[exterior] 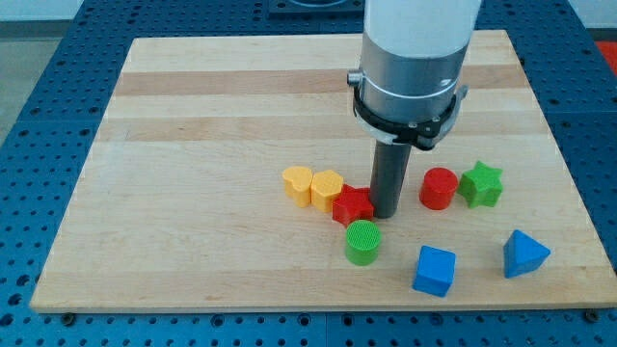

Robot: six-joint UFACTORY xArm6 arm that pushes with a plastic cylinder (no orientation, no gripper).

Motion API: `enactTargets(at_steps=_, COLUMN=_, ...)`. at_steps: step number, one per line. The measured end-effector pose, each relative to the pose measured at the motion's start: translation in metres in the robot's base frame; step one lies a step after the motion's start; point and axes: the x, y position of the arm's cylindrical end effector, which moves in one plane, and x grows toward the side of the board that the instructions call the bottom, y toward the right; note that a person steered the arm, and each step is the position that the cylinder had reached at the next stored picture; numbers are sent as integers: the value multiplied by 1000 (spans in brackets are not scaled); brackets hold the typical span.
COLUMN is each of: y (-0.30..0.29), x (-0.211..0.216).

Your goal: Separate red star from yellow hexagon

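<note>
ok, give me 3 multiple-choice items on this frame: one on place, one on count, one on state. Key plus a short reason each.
1. Where is my tip relative to the red star?
A. at its right edge in the view
B. far off at the view's top
C. left of the yellow hexagon

2. How many blue blocks are on the board?
A. none
B. two
C. four

3. How do the red star and yellow hexagon stand?
A. touching or nearly so
B. at opposite board edges
C. stacked

Key:
1 A, the rod comes down right beside the star's right side.
2 B, a blue cube and a blue triangle sit at the view's bottom right.
3 A, no clear gap shows between them, so they are not yet separated.
</note>
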Motion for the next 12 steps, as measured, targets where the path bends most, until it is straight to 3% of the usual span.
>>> enactTargets(at_steps=1, y=37, x=20)
enactTargets(at_steps=3, y=115, x=-1)
enactTargets(at_steps=7, y=8, x=-20)
enactTargets(at_steps=8, y=13, x=-64)
enactTargets(at_steps=9, y=7, x=-82)
enactTargets(at_steps=12, y=-14, x=-36)
